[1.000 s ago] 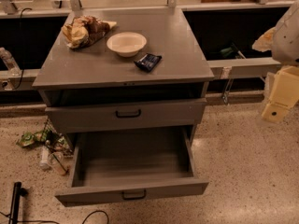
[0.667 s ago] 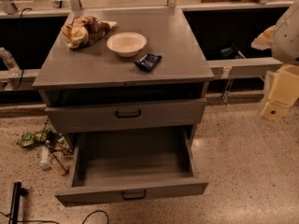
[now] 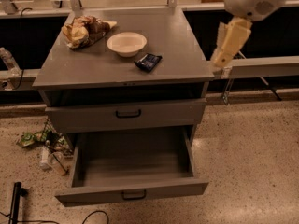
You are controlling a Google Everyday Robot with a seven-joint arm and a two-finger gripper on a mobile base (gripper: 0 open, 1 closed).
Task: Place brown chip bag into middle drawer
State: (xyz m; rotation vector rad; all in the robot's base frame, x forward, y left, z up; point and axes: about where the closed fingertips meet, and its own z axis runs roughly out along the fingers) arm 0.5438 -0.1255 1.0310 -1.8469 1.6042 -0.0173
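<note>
Cabinet top [image 3: 177,45], right edge: tool [image 3: 220,59] downward.

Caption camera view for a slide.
With middle drawer open and brown chip bag on cabinet top, end effector hangs beside the top's image-right edge.

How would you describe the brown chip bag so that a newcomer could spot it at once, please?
The gripper hangs right of the grey cabinet. On its top, at the back left corner, left of the white bowl, lies the brown chip bag. It alone is crumpled, brown and tan, bigger than the small dark packet.
</note>
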